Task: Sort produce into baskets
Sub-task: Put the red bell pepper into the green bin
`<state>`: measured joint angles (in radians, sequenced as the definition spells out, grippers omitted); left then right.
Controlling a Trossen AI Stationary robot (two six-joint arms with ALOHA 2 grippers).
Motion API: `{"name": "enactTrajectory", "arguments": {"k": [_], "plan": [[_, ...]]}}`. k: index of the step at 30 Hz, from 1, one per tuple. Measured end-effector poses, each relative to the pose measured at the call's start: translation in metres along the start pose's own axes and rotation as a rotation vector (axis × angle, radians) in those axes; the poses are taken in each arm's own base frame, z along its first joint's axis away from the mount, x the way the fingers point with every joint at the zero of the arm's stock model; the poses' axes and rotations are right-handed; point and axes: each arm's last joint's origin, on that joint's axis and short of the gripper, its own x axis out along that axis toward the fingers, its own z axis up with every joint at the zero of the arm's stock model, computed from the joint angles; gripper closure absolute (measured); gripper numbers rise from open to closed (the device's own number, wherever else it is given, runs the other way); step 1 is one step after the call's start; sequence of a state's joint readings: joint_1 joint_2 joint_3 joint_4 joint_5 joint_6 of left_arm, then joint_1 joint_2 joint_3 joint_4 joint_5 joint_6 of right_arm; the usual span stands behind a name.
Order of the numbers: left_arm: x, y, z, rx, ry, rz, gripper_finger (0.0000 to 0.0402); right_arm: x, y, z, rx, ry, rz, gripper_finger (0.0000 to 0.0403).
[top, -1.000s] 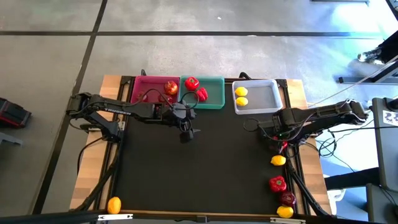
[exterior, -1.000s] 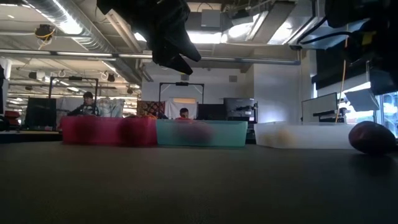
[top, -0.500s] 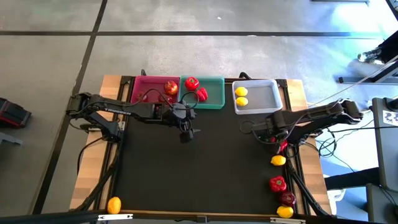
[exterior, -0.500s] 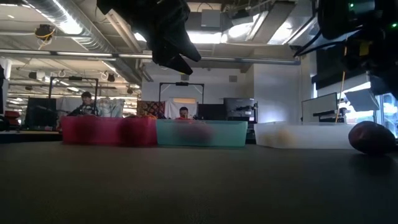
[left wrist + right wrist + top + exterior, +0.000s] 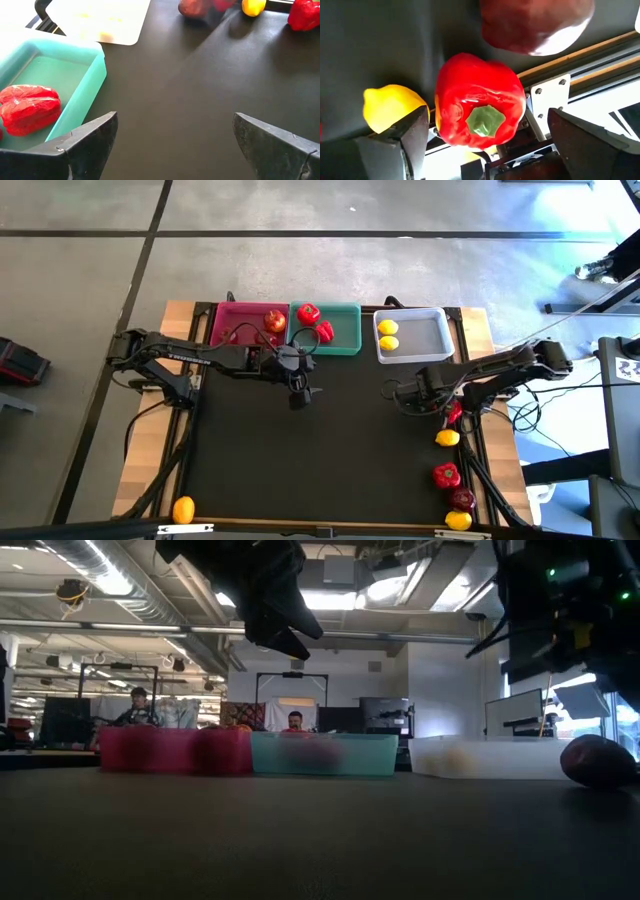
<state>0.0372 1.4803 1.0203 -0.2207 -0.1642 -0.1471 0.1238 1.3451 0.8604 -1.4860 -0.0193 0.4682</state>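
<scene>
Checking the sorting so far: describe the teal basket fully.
The teal basket is a shallow rectangular tray of smooth, plastic-looking material with rounded corners. It stands at the table's far edge, directly beside the pink basket, with the white basket a gap away. Two red peppers lie at its pink-basket end; the rest is bare.

High view straight down; low view level; both share teal tray point(image 5: 342, 330)

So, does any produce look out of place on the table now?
Yes. One orange-yellow fruit lies alone at the table's near left corner, far from the baskets and from the other unsorted produce along the right edge. Inside the baskets, nothing looks spilled or mixed.
</scene>
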Motion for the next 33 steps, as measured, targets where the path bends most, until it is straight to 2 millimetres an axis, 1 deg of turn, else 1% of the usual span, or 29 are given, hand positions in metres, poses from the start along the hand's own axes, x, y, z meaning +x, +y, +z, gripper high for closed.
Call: {"name": "enactTrajectory", "arguments": {"k": [10, 16, 18, 21, 28, 30, 33], "plan": [[0.0, 0.0, 0.0, 0.0, 0.0, 0.0, 0.0011, 0.019, 0.011, 0.022, -0.03, 0.154, -0.075, 0.0063], [0.0, 0.0, 0.0, 0.0, 0.0, 0.0, 0.0011, 0.04, 0.013, 0.024, -0.052, 0.261, -0.073, 0.0063], [0.0, 0.0, 0.0, -0.001, 0.0, 0.0, 0.0011, 0.042, 0.014, 0.027, -0.068, 0.255, -0.091, 0.0068], [0.0, 0.0, 0.0, 0.0, -0.001, 0.0, 0.0011, 0.044, 0.014, 0.029, -0.071, 0.252, -0.097, 0.009], [0.0, 0.0, 0.0, -0.001, -0.001, 0.0, 0.0011, 0.043, 0.014, 0.028, -0.075, 0.262, -0.103, 0.0174], [0.0, 0.0, 0.0, -0.001, 0.0, 0.0, 0.0011, 0.041, 0.013, 0.027, -0.075, 0.273, -0.108, 0.0188], [0.0, 0.0, 0.0, -0.001, 0.0, 0.0, 0.0011, 0.032, 0.013, 0.026, -0.075, 0.272, -0.113, 0.0192]]}}
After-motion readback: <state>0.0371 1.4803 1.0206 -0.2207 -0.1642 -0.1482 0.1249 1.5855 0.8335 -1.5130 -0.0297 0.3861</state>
